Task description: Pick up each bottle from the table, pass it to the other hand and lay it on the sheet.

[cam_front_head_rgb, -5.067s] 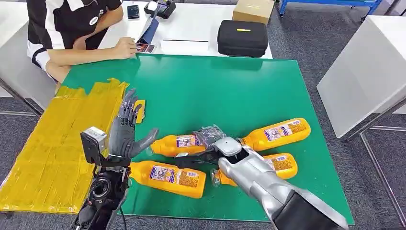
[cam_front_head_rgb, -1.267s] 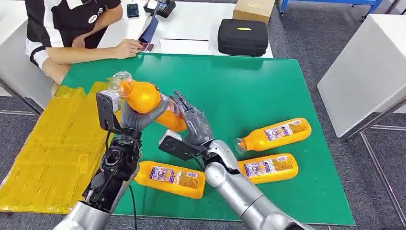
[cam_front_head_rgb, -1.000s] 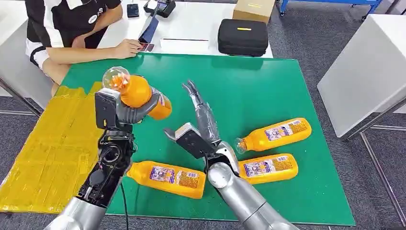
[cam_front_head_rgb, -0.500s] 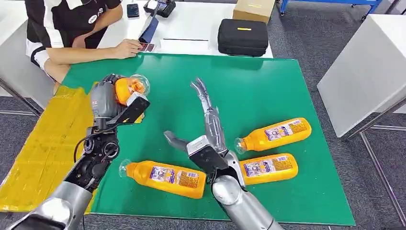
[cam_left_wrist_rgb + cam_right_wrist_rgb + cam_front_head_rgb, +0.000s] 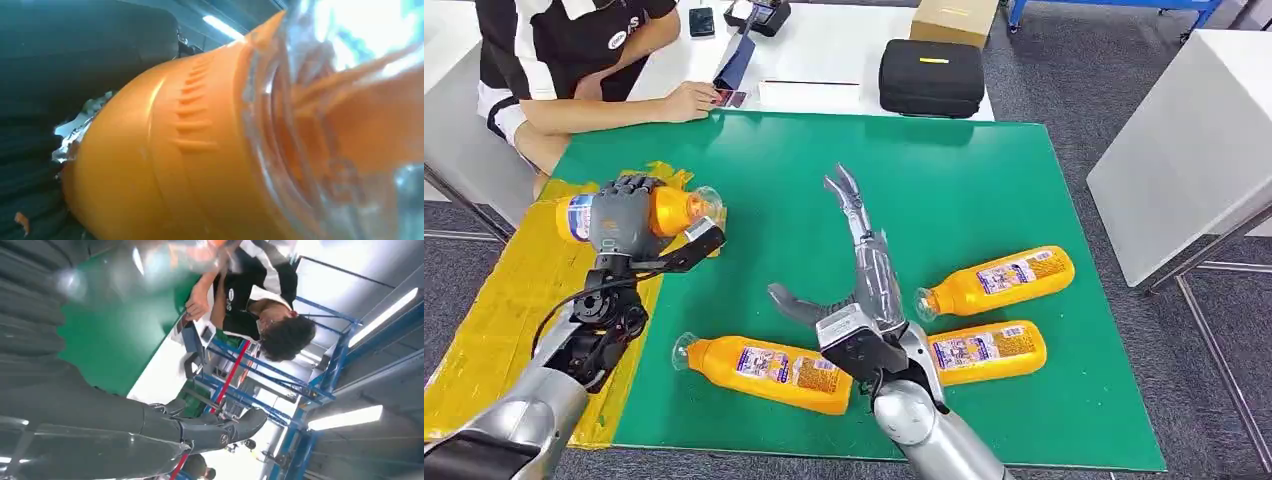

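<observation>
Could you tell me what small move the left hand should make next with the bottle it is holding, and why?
Probably lower the bottle and let go. The left hand grips the orange bottle lying sideways above the far end of the yellow sheet, so the pass looks done. The right hand is open above the green table, where three more bottles wait.

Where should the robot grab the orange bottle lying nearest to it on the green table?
Probably around the labelled middle of the nearest bottle, coming from above. It lies flat on its side, cap toward the yellow sheet, with bare table on both long sides for fingers; the open right hand is close.
</observation>
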### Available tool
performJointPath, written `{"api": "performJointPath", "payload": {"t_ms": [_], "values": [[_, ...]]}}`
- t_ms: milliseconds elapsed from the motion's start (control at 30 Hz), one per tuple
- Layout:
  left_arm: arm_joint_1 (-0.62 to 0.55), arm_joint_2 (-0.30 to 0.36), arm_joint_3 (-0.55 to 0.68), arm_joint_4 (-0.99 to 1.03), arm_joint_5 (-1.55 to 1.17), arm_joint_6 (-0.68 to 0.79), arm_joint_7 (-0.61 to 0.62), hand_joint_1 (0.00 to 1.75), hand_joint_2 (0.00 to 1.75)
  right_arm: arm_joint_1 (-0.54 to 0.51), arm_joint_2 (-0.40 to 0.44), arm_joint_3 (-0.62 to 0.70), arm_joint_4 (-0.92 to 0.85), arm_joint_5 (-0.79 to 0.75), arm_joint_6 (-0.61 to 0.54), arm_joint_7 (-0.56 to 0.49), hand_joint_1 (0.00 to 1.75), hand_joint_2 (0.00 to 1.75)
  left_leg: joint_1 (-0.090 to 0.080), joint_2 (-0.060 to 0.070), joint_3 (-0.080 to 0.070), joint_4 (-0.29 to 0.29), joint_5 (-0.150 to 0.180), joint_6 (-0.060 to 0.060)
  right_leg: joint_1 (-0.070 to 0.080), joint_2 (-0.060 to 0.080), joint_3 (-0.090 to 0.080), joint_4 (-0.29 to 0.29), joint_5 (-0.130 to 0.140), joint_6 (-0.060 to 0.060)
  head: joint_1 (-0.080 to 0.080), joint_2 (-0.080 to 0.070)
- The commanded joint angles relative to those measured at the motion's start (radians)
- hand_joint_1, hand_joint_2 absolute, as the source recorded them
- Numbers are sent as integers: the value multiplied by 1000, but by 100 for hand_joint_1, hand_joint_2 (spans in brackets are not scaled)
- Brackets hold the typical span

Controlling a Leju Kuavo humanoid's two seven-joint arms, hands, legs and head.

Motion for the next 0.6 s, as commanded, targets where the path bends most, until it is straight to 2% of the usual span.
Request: {"api": "performJointPath", "payload": {"t_ms": [33,133,167,267,467,500,600], "values": [[-56,21,53,168,33,-69,4,175,175,8,-30,23,-16,59,-20,16,0,175,0,0,6,0,-3,1,1,0,6,0,-2,-4,0,0],[-51,25,47,168,6,-79,30,175,175,8,-34,32,-18,94,-7,23,0,175,1,-1,10,2,-6,0,1,1,10,1,-5,-7,0,0],[-44,24,64,164,10,-79,28,175,175,14,-37,32,-25,111,5,35,0,175,0,-1,5,0,-3,0,1,0,5,0,-2,-5,0,0],[-36,26,75,167,7,-85,27,175,175,22,-41,32,-25,118,20,40,0,175,1,-1,10,1,-5,1,1,1,10,1,-4,-7,0,0],[-36,26,75,167,7,-85,27,175,175,22,-41,32,-25,118,20,40,0,175,0,0,4,-1,-2,0,1,1,4,-1,-1,-3,0,0],[-36,26,75,167,7,-85,27,175,175,22,-41,32,-25,118,20,40,0,175,0,-1,8,1,-4,1,1,1,8,0,-4,-5,0,0],[-33,27,75,167,-1,-85,26,175,175,19,-41,36,-19,127,30,43,0,175,0,-1,7,0,-3,0,1,1,7,0,-3,-5,0,0]]}}
